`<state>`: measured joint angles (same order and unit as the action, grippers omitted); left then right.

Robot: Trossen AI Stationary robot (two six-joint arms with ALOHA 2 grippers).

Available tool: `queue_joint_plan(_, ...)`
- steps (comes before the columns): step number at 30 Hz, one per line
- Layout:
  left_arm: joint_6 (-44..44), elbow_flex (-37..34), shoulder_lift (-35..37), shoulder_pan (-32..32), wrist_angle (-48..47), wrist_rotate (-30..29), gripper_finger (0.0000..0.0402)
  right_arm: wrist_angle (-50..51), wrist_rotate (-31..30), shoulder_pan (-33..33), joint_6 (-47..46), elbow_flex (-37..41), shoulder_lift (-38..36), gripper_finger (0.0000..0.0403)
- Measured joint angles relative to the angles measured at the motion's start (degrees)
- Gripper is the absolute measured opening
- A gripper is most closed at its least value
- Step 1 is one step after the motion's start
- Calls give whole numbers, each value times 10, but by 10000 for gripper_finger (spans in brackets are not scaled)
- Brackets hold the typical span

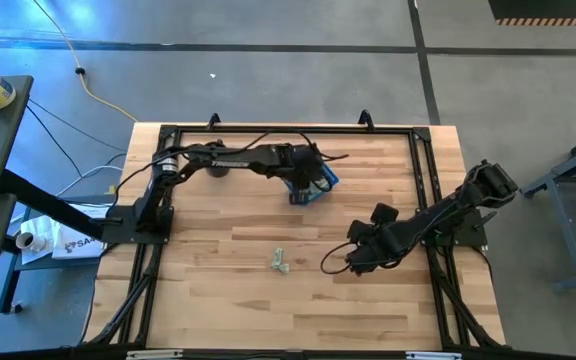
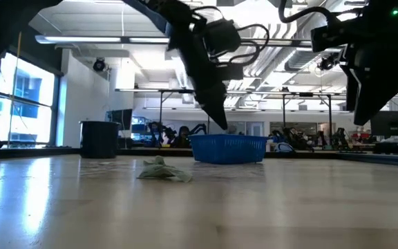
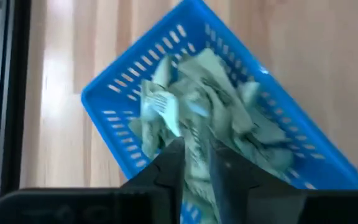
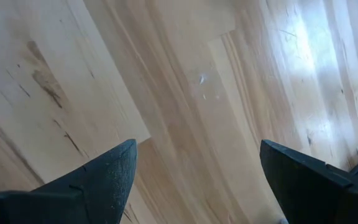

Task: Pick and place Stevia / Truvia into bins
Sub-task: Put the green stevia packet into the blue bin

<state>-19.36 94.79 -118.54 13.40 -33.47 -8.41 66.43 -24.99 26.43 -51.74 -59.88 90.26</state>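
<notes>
The blue basket (image 3: 104, 93) stands on the far middle of the table (image 1: 313, 190) and holds a heap of pale green and white packets (image 3: 216, 93). My left gripper (image 3: 196, 158) hangs over the basket (image 2: 228, 149), pointing down, slightly open and holding nothing. A small clump of loose packets (image 1: 280, 261) lies flat on the wood nearer the front (image 2: 163, 171). My right gripper (image 4: 194, 168) is open over bare wood, to the right of that clump (image 1: 353, 258), touching nothing. My left gripper has nothing between its two fingers, coming from above and pointing down into the basket. Nothing sits in the narrow gap between the fingers, above the heap.
A black round cup (image 2: 100, 138) stands on the far left part of the table, under my left arm (image 1: 218, 170). Black frame rails (image 1: 428, 180) run along the table's sides. Bare wood lies around the loose clump and toward the near edge.
</notes>
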Motion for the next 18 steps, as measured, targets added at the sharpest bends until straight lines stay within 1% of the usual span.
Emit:
queue_joint_plan(3,4,23,1,-5,-61,-1,120,0,-3,0,-3,0,0,330)
queue_joint_plan(7,45,54,1,-3,-193,5,140,-2,-6,0,-3,0,0,330)
queue_joint_plan(8,47,62,1,-2,-235,24,144,-4,-6,0,-4,0,0,330)
queue_joint_plan(9,46,69,2,-2,-281,57,147,-7,-6,0,-4,0,0,330)
queue_joint_plan(11,48,75,2,-6,-353,137,151,-20,-6,0,-3,0,0,330)
queue_joint_plan(13,70,75,2,-14,-383,209,151,-33,-6,0,-3,0,0,330)
queue_joint_plan(14,86,75,2,-18,-388,234,150,-39,-6,0,-3,0,0,330)
queue_joint_plan(15,105,71,2,-24,-380,254,150,-48,-6,0,-3,0,0,330)
queue_joint_plan(16,128,65,2,-31,-367,261,149,-58,-5,0,-4,0,0,330)
queue_joint_plan(18,181,52,2,-47,-354,261,151,-73,4,-3,-9,0,0,330)
